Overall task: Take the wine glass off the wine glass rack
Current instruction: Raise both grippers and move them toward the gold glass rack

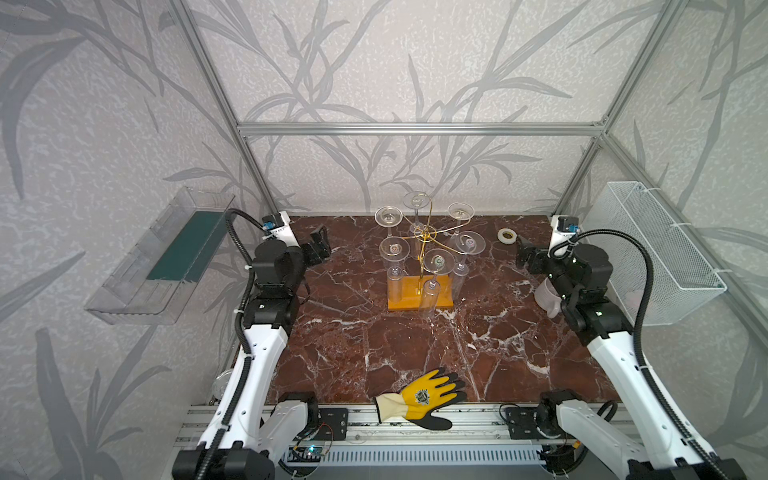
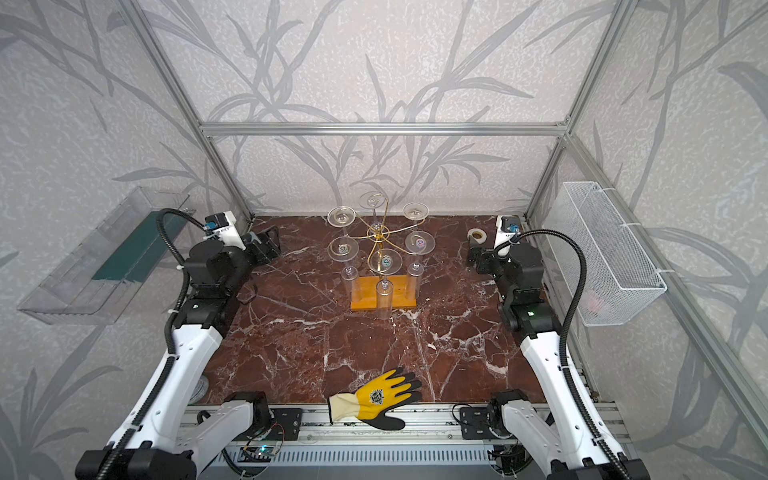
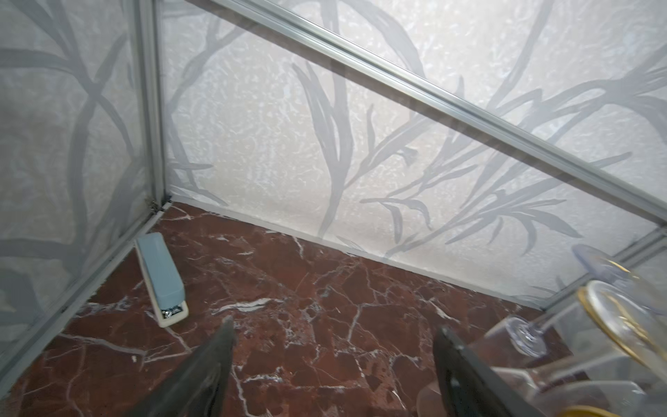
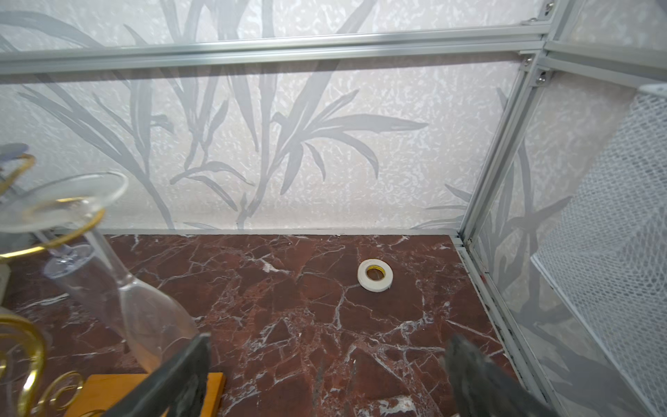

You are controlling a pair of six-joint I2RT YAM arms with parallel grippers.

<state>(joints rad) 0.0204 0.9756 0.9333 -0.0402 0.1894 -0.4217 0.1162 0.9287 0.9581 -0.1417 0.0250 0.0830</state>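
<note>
While both arms stand at the sides of the red marble desk (image 1: 353, 345), a yellow and black glove (image 1: 424, 399) lies at 6 o'clock, its pale cuff over the near metal rail.

Past the middle of the desk, toward 12 o'clock, stands the wine glass rack (image 1: 420, 249): a thin gold wire post with curled arms on a flat orange wooden base. Six clear wine glasses (image 1: 439, 261) hang from its arms upside down, feet up and bowls down. The nearest one hangs over the front edge of the base. None is off the rack.

At 9 o'clock from the rack, well apart from it, is the left claw (image 1: 319, 245). In the left wrist view its fingers (image 3: 220, 346) are spread wide with only bare marble between them. At 3 o'clock from the rack is the right claw (image 1: 524, 251), also spread and pinching nothing. In the right wrist view a hanging glass shows just beside one finger (image 4: 191, 361); I cannot tell whether they touch.

Farther back, at about 1 o'clock, a white roll of tape (image 1: 507, 236) lies flat. The left wrist view shows a pale blue stapler (image 3: 162, 279) lying along the side wall near the far corner.

A clear plastic tray (image 1: 162, 257) hangs on the wall at 9 o'clock and a white wire basket (image 1: 660, 253) on the wall at 3 o'clock.
</note>
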